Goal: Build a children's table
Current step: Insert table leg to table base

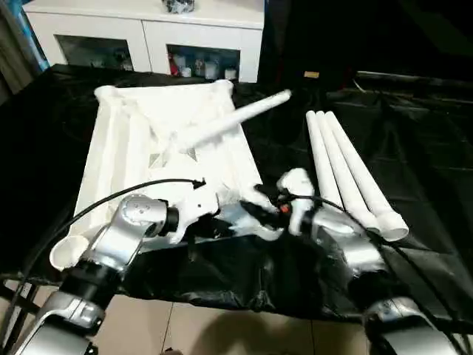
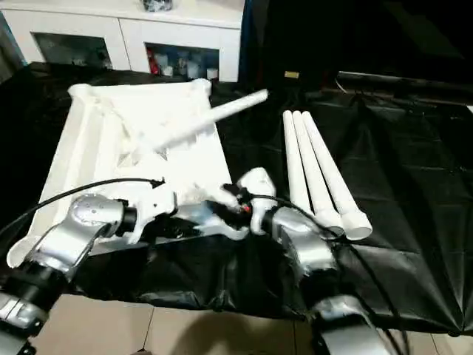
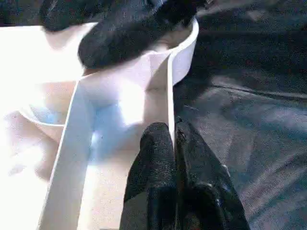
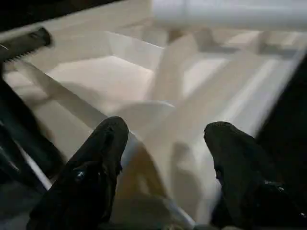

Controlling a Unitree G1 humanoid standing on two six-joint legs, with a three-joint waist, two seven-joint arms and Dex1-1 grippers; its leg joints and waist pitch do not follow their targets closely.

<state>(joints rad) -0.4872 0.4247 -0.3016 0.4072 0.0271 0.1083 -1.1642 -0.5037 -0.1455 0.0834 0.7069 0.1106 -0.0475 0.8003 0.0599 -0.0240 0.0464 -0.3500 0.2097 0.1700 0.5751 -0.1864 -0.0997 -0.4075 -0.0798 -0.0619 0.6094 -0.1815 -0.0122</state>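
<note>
The white tabletop [image 1: 122,155] lies underside up on a black sheet, ribs and round corner sockets showing. One white leg [image 1: 236,118] lies slanted across it, its far end past the right rim. Three more legs [image 1: 347,170] lie side by side to the right. My left gripper [image 3: 173,143] is shut on the thin rim wall near the tabletop's near right corner. My right gripper [image 4: 163,143] is open at that same corner, its fingers [image 4: 96,163] straddling the round socket [image 3: 184,52]. Both grippers meet there in the eye views.
The black sheet [image 1: 414,148] covers the work surface, its front edge close to me, with tiled floor [image 1: 222,333] below. A white glass-doored cabinet [image 1: 148,33] stands behind. A black cable [image 1: 111,196] loops over my left forearm.
</note>
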